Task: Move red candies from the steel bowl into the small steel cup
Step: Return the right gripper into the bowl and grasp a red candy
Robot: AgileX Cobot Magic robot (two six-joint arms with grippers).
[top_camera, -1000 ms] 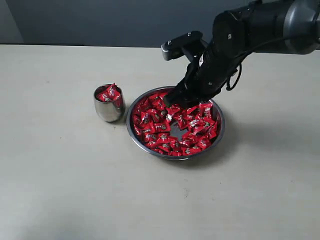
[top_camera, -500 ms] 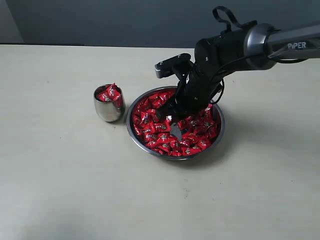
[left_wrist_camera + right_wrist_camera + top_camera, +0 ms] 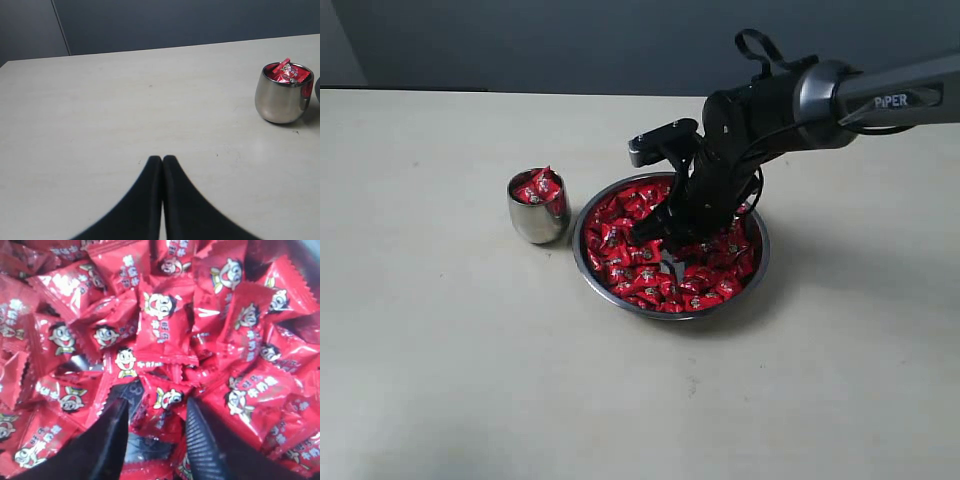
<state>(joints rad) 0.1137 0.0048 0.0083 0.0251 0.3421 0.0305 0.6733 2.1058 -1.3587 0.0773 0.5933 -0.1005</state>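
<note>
Right gripper [image 3: 657, 237] is lowered into the steel bowl [image 3: 672, 316], just right of centre in the exterior view, with its tips down among the red candies [image 3: 620, 262]. The right wrist view shows its two dark ribbed fingers [image 3: 111, 440] spread apart. One red wrapper with a cartoon face [image 3: 167, 398] lies in the gap between them. The fingers are not pressed onto that wrapper, and nothing is lifted. The black right arm [image 3: 790, 100] enters from the upper right of the frame and bends down over the far rim of the bowl.

Left gripper [image 3: 162, 160] appears only in the left wrist view. Its two black fingers are pressed flat against each other with nothing between them. It hangs over bare table [image 3: 450, 360], well apart from the bowl.

Location of task items:
- Red candies: most fill the steel bowl in a loose, overlapping layer. A small bare patch of metal shows near the gripper tips.
- Small steel cup [image 3: 534, 225]: stands upright on the table at left of centre, just beside the left rim of the bowl. Whether cup and bowl touch cannot be determined.
- Candies in the cup [image 3: 540, 187]: several red wrappers fill it, and some stand up above the rim.

A dark wall [image 3: 520, 40] runs along the top of the frame behind the table.
</note>
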